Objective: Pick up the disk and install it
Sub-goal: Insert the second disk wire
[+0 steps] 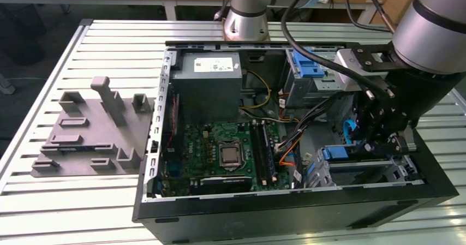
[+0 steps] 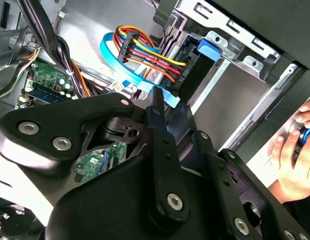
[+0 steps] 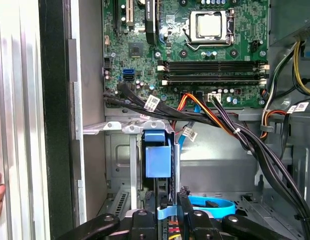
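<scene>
Arm reaches down from the exterior view's right into the open computer case (image 1: 291, 215), which lies on its side on the slatted bench (image 1: 65, 212). Wrist is bent so the gripper (image 1: 378, 141) points down into the case corner at the exterior view's lower right, over the metal drive cage (image 1: 378, 171). Arm base (image 1: 246, 21) stands on the bench behind the case.

The disk (image 1: 339, 153) sits on edge in the drive cage. In the first wrist view it is seen end-on, its blue carrier end (image 3: 158, 160) upright between the cage walls, with the gripper (image 3: 162, 200) lined up right over its near edge. The jaws stand one on each side of that edge, very close; cannot tell whether they are clamped on it or just open around it.

A light-blue flat cable (image 3: 214, 204) loops just beside the gripper. A bundle of black, orange and yellow cables (image 3: 229, 127) runs across between the motherboard (image 3: 194, 50) and the cage. In the second wrist view the gripper (image 2: 155, 100) tip is near the coloured cable plug (image 2: 145, 55) and a blue tab (image 2: 209, 47) on the cage.

Grey power-supply box (image 1: 207, 87) lies at the far end of the case. A grey moulded fixture (image 1: 95, 130) rests on the bench at the exterior view's left, well apart from the case. A person's hand (image 2: 289, 160) shows outside the case wall in the second wrist view
</scene>
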`<state>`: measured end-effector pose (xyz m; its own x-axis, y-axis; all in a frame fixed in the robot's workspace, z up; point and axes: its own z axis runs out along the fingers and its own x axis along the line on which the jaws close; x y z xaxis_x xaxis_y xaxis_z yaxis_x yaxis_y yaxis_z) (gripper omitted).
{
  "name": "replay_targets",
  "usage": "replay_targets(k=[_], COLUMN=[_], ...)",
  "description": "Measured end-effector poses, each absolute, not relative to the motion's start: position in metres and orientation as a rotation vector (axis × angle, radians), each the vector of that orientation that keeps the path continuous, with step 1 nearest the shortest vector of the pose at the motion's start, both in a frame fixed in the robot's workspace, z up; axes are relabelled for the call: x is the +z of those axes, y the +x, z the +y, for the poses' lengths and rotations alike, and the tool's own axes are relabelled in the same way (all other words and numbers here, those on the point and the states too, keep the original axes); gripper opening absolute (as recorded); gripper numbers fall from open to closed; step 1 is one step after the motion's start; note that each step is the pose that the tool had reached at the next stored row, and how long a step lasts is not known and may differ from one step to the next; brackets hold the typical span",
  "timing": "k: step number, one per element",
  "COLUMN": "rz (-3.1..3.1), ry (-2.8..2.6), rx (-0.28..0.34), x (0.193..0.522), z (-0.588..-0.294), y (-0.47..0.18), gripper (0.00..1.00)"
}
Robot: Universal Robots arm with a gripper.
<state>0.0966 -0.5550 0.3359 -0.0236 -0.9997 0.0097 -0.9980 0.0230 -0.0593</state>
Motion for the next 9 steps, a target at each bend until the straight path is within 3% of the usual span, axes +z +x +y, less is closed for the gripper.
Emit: replay_targets(k=[9], rz=[2.222], ry=[-2.171], rx=[-0.077], x=[0.350], z=[-0.555], y=[0.097], gripper=[0.32])
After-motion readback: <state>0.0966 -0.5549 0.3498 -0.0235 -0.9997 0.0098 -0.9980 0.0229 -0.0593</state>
